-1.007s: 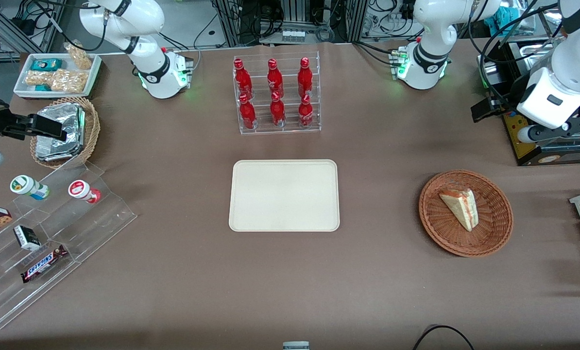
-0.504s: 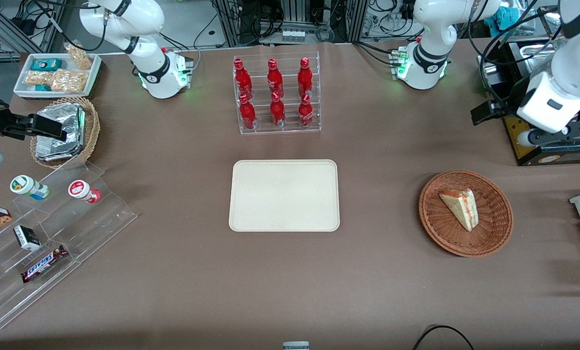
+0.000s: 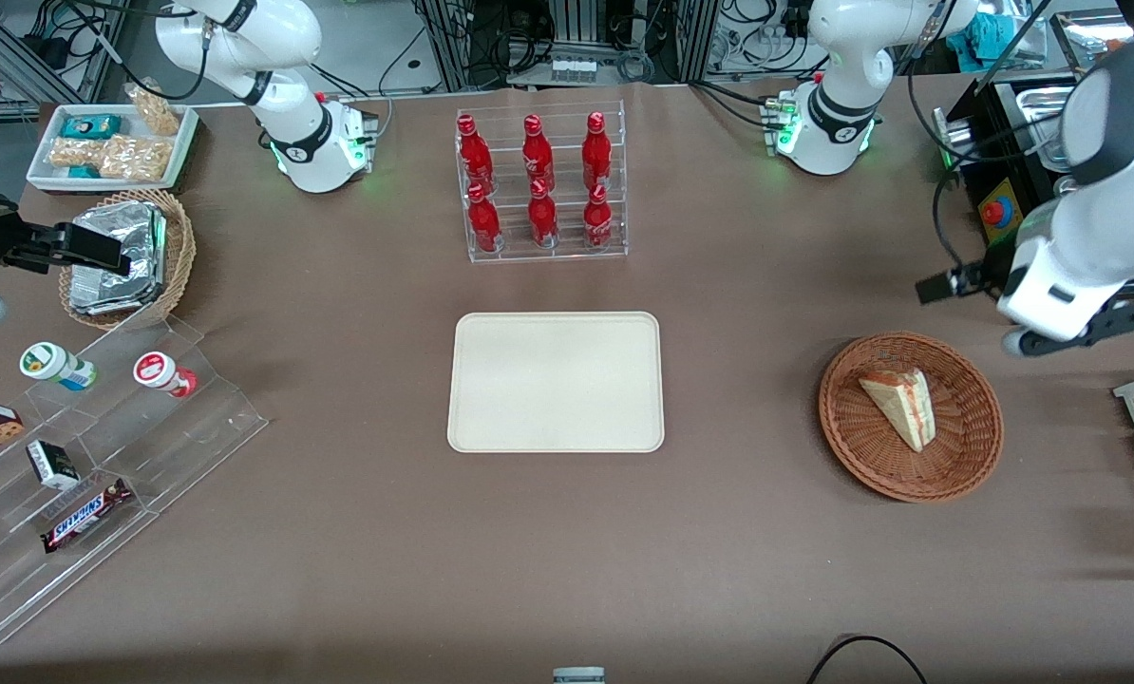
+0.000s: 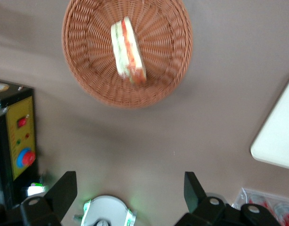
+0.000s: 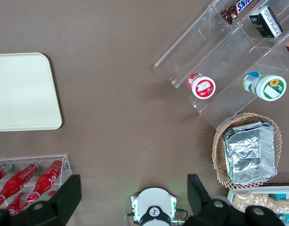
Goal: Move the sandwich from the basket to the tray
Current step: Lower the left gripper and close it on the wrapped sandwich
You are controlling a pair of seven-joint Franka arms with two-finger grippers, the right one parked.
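Sandwich, a small triangular wedge of pale bread with red and green filling layers at its edge, lies in the wide shallow reddish-brown wicker basket toward the working arm's end of the brown counter.

Left arm's white forearm and wrist hang above the counter at that end, just beside the basket's rim and farther from the front camera than it. Tool points down at bare counter, its two dark fingers spread wide apart with nothing between them.

Sandwich's long axis runs diagonally across the basket floor; its narrow tip points toward the front camera, its broad end away. Filling edge faces the working arm's end.

Sandwich is apart from the tool, not touching, nearer the front camera than it. Flat cream-beige rectangular tray with rounded corners sits mid-counter, well apart from the basket.
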